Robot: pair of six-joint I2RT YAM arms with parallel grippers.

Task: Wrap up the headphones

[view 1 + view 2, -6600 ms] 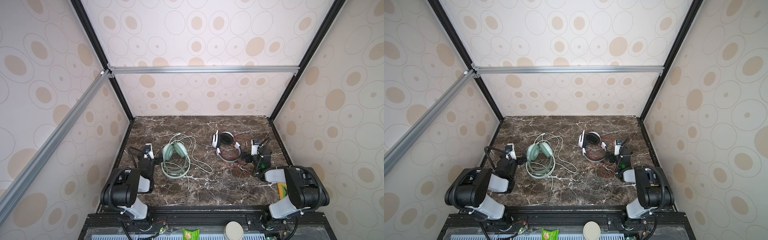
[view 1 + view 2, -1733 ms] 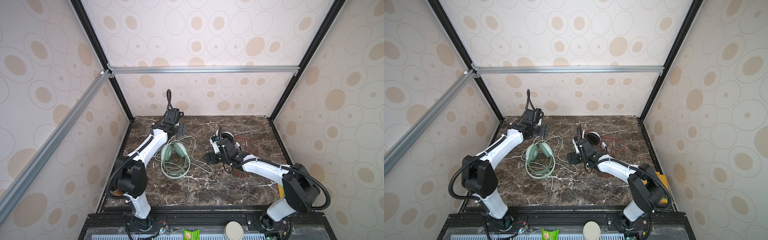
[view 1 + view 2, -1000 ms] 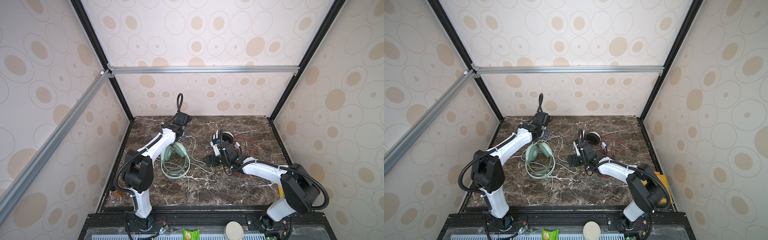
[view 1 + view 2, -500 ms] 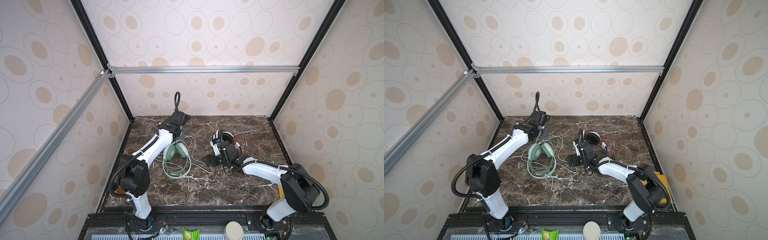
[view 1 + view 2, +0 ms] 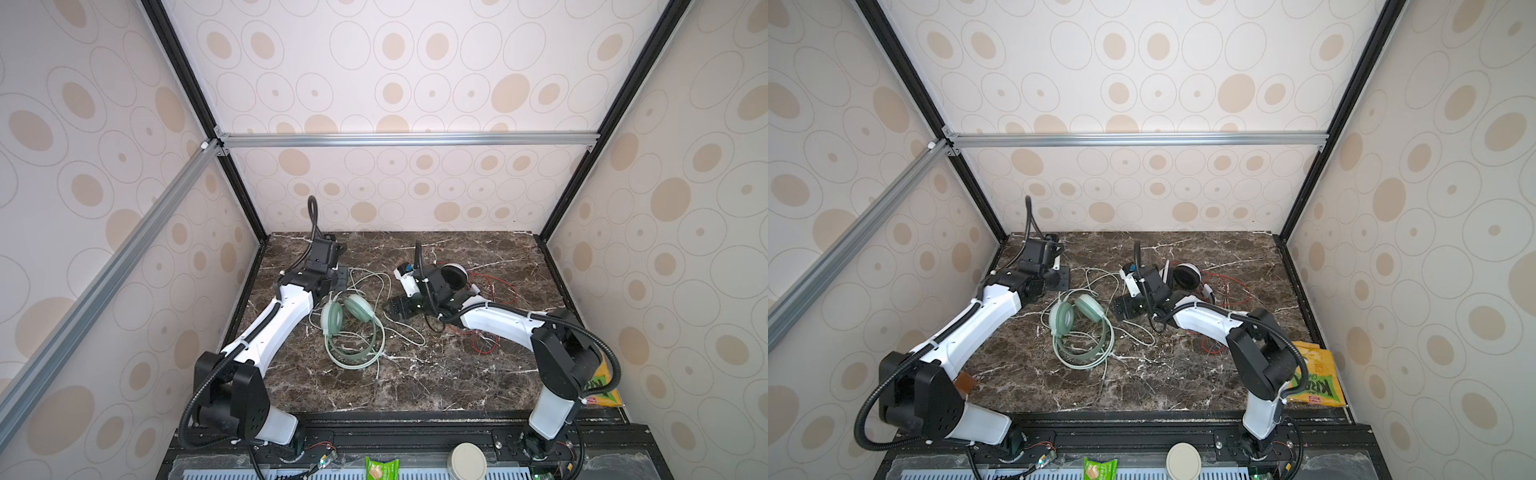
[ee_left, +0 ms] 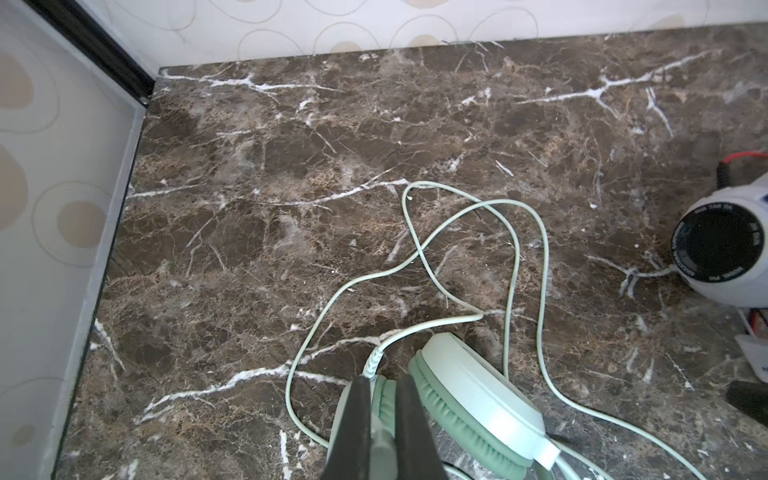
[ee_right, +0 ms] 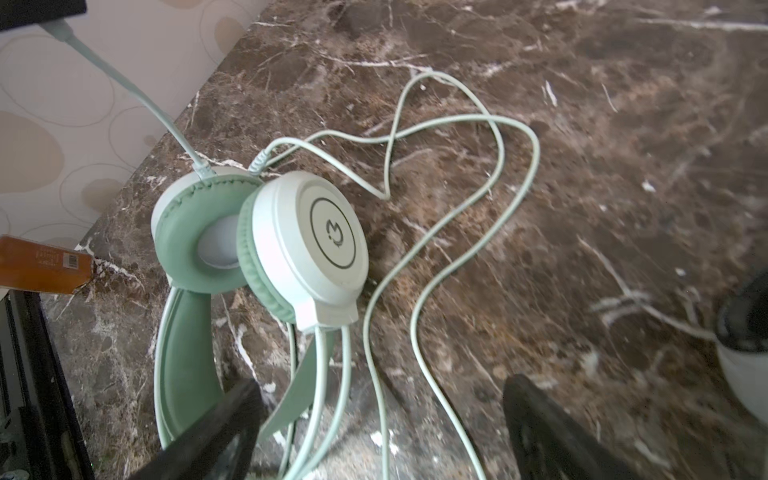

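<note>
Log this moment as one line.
left end effector: shut on pale green cable | right end effector: open, empty | mint-green headset: on table | white headset: red cable loose

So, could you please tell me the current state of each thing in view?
green headset: on the table, green cable loose, not wrapped.
white headset: on the table, red cable loose, not wrapped.
left hand: shut on the green headset, above an ear cup.
right hand: open, empty, astride the green cable.
</note>
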